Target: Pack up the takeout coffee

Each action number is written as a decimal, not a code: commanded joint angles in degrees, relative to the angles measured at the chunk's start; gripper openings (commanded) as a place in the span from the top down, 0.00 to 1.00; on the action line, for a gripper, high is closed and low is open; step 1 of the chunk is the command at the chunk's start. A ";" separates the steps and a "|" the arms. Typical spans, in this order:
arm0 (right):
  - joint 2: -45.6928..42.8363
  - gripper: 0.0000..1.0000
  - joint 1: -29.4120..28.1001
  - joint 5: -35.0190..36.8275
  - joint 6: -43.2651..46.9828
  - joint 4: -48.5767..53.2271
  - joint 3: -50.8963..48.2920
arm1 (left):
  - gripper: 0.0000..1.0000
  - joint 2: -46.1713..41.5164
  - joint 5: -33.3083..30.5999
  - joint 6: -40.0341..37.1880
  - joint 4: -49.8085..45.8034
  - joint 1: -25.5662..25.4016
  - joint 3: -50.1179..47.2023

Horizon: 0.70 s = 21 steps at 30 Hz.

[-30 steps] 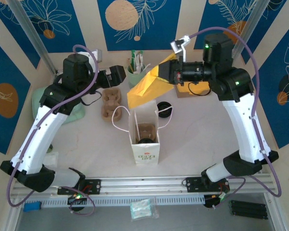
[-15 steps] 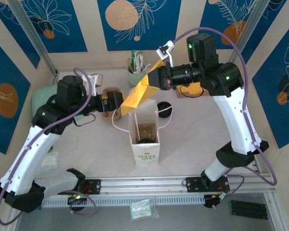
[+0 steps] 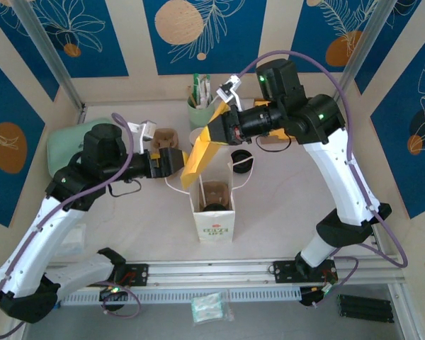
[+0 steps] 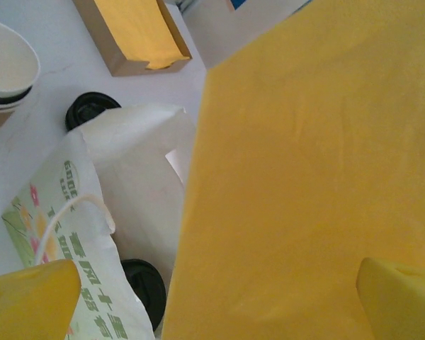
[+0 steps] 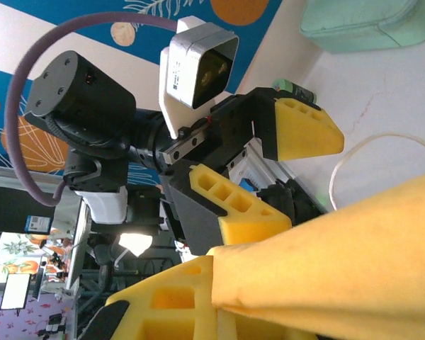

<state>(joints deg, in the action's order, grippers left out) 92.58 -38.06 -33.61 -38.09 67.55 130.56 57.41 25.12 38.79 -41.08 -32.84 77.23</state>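
The takeout coffee (image 3: 214,207) sits inside the paper bag (image 3: 216,228) and looks light and squashy, best held softly just under its lid, while the right gripper (image 3: 214,129) pinches a yellow sheet (image 3: 197,157) above the bag and the left gripper (image 3: 178,161) is wide apart beside it.

Bright, even light with soft shadows; the close yellow paper (image 4: 297,177) looks slightly blurred.
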 commanded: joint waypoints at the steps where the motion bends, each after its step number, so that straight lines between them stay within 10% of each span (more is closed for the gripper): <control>1: -1.20 1.00 -0.53 0.49 1.39 1.71 -1.60 | 0.01 -1.03 1.85 0.60 1.19 -1.05 -0.81; 21: -7.74 1.00 2.10 0.36 1.92 -0.59 -12.68 | 0.01 -0.28 2.20 1.69 3.06 -6.19 -2.13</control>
<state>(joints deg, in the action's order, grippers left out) 86.41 -37.32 -32.56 -37.65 66.85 118.96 56.95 26.17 39.88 -39.79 -37.80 75.24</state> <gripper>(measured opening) 0.056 0.994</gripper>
